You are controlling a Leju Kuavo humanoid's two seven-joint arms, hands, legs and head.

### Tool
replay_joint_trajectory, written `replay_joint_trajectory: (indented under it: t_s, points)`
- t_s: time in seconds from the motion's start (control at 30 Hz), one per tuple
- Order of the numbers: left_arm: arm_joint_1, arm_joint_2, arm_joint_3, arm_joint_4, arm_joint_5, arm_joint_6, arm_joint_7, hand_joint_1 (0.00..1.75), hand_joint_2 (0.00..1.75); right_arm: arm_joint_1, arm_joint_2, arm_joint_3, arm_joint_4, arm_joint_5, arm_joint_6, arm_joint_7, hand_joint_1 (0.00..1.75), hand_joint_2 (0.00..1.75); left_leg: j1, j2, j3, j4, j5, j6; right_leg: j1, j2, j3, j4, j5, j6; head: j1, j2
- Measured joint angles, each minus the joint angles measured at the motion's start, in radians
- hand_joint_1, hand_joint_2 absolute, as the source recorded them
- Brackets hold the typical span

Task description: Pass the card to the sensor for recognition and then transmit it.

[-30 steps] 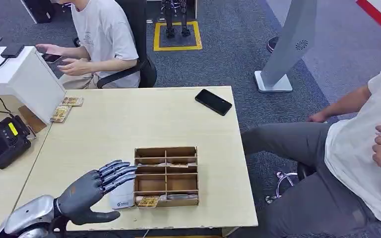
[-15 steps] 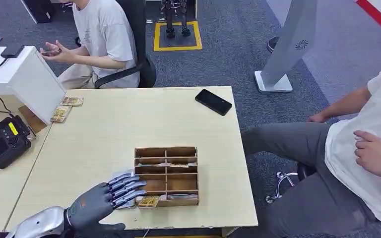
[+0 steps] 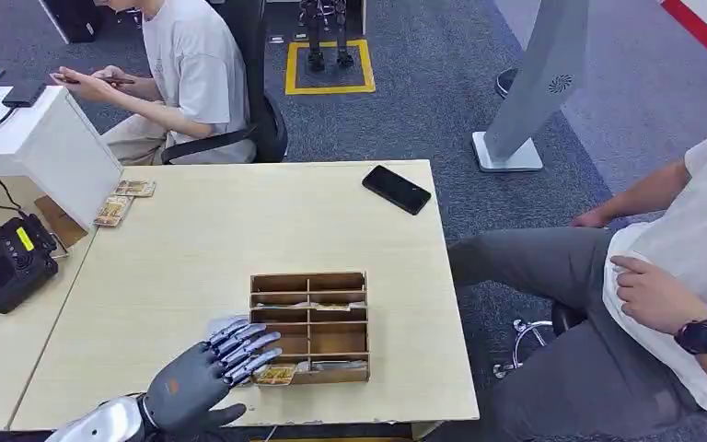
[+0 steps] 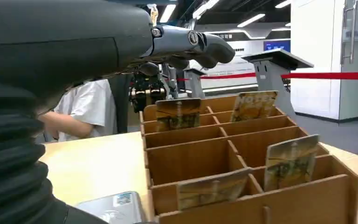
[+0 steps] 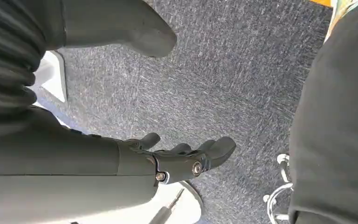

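A wooden divided card box (image 3: 309,288) sits near the table's front edge, with cards standing in several compartments. One card (image 3: 274,374) leans in the near-left compartment, also seen as the card (image 4: 212,187). My left hand (image 3: 204,373) reaches over the box's near-left corner, fingers (image 4: 186,43) stretched out above the compartments and holding nothing. A white flat object (image 4: 109,211) lies on the table beneath it. The black sensor device (image 3: 5,267) stands at the far left. My right hand (image 5: 177,161) hangs over the carpet, fingers loosely apart, empty.
A white box (image 3: 51,147) stands behind the sensor, with loose cards (image 3: 113,211) beside it. A black phone (image 3: 396,189) lies at the table's far right. One person sits behind the table, another sits close on the right.
My left hand has moved right and toward the box's near-left corner, now covering the white object. The person at the back raised a phone; the right person's arm shifted.
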Motion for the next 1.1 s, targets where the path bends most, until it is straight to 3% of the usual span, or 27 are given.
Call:
replay_joint_trajectory:
  t_s: [0.2,0.4,1.1]
  points:
    - [0.000,-0.046,-0.014,0.048,-0.127,0.058,0.085,0.00,1.75,-0.002,0.000,0.001,0.004,0.000,0.000,0.005,0.00,1.75,0.000,0.000,0.000,0.000,0.000,0.000,0.000,0.000,0.000,0.000,0.000,0.000,0.000,0.000]
    - [-0.001,-0.106,-0.017,0.123,-0.148,0.075,0.107,0.00,1.75,-0.007,0.000,0.006,0.009,0.000,-0.002,0.009,0.00,1.75,0.000,0.000,0.000,0.000,0.000,0.000,0.000,0.000,0.000,0.000,0.000,0.000,0.000,0.000]
    - [-0.001,-0.150,-0.018,0.199,-0.142,0.081,0.142,0.00,1.75,-0.010,0.000,0.007,0.019,0.000,-0.003,0.018,0.00,1.75,0.000,0.000,0.000,0.000,0.000,0.000,0.000,0.000,0.000,0.000,0.000,0.000,0.000,0.000]
